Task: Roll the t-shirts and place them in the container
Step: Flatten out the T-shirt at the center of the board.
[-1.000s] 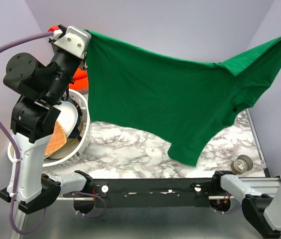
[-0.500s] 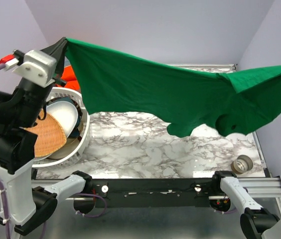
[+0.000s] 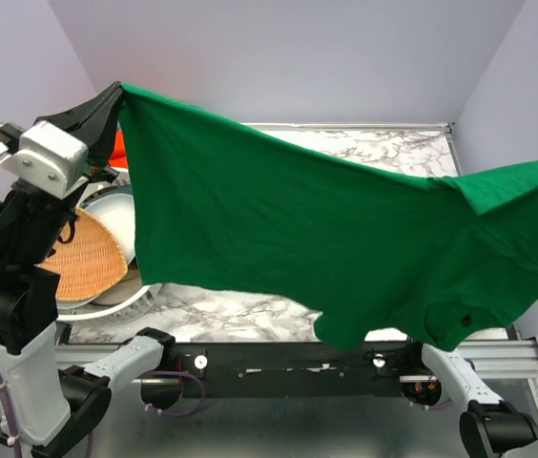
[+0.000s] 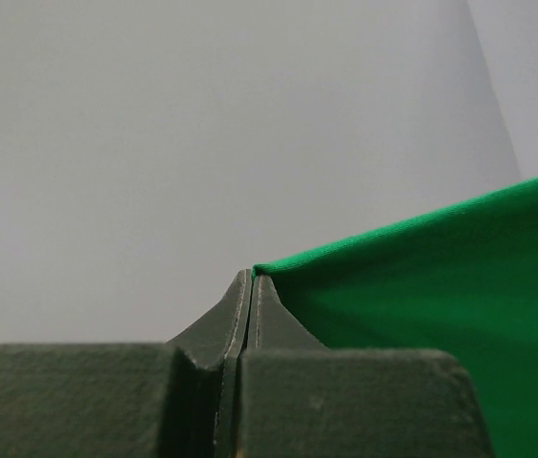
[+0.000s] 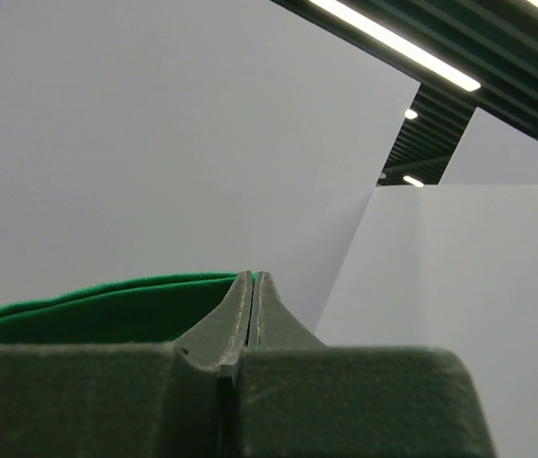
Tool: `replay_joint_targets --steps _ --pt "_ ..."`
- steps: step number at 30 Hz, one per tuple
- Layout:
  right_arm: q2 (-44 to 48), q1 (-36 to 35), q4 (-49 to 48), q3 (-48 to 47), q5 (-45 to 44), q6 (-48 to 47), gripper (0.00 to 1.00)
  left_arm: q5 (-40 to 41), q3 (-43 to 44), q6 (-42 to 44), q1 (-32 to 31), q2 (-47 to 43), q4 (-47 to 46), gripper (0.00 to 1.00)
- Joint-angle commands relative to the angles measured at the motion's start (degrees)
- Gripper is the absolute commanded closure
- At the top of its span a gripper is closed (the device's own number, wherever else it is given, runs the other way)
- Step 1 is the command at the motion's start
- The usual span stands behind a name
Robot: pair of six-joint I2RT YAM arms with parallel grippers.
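Marble table [image 3: 374,145] sits well below both grippers, w/ plain lilac walls behind. I've got the green t-shirt [image 3: 326,239] stretched in mid-air btwn them. The left gripper [image 4: 252,279] is clamped on one corner, fabric running off to its right. The right gripper [image 5: 252,279] is pinched on the other, cloth trailing to its left. Looks like the spread-out step, pre-roll. Next: lower both together, keep tension, lay it flat.
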State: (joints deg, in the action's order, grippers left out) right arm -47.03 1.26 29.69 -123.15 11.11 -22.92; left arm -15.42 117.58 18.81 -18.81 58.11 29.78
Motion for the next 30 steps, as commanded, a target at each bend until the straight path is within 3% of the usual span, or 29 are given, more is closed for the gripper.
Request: replay_joint_targets --steps 1,7,12,16,19,25,30 --pt "-2.9 0.5 -4.0 4.8 -2.2 -1.8 1.00 -2.1 -3.8 2.2 0.5 3.0 -4.3 1.00" --pt "-7.5 0.5 -6.3 12.7 1.0 -0.8 1.00 -4.0 -14.9 7.6 0.5 6.6 -6.8 1.00" --pt "-10.4 0.5 -9.8 30.2 5.2 0.0 1.00 -7.7 -31.4 9.1 0.5 9.4 -12.0 1.00" --pt "-15.9 0.5 -13.4 44.7 10.0 0.4 1.00 -10.8 -40.0 7.7 0.5 18.0 -16.0 1.00" --pt "-23.2 0.5 -18.5 53.0 9.2 -0.5 1.00 -11.1 -40.1 5.6 0.4 29.1 -17.5 1.00" --pt "-45.5 0.7 -22.2 46.9 2.1 -7.8 1.00 -6.6 -30.5 2.1 0.9 49.3 -16.9 1.00" --pt "-62.7 0.8 -21.9 35.6 -0.1 -12.1 1.00 -0.2 -25.5 0.7 2.3 56.8 -19.1 1.00"
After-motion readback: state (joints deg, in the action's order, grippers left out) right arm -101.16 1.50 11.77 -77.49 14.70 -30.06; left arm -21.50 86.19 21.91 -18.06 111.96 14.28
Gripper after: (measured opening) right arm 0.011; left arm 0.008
